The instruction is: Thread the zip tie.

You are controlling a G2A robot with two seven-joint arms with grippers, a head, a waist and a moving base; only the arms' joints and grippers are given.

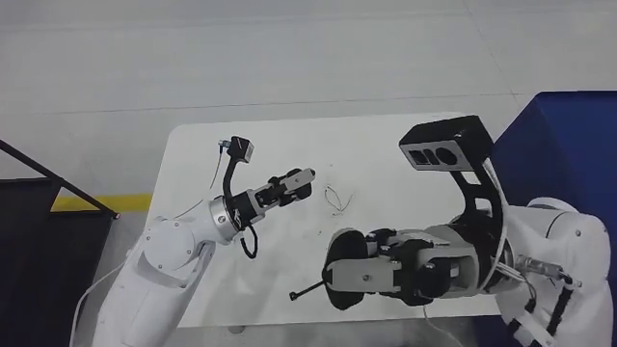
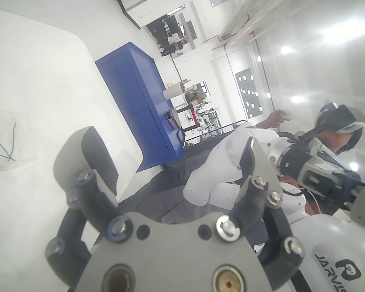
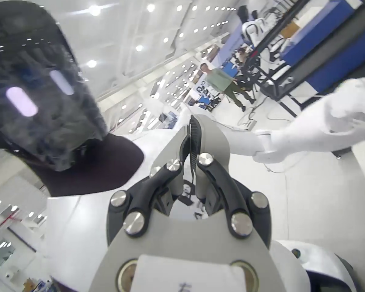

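Top cam sits up high looking down on the white table, with floor filling the upper half of the frame. Left wrist cam rides right behind the left gripper, rolled sideways, and shares the table and blue cabinet with the top cam. Right wrist cam hugs the right gripper, aimed up at the ceiling lights.

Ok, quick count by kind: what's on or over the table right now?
Grippers: 2, left gripper open, right gripper shut.
Black zip tie in the right gripper: 1.
Clear pouch of ties: 1.
Total: 4.
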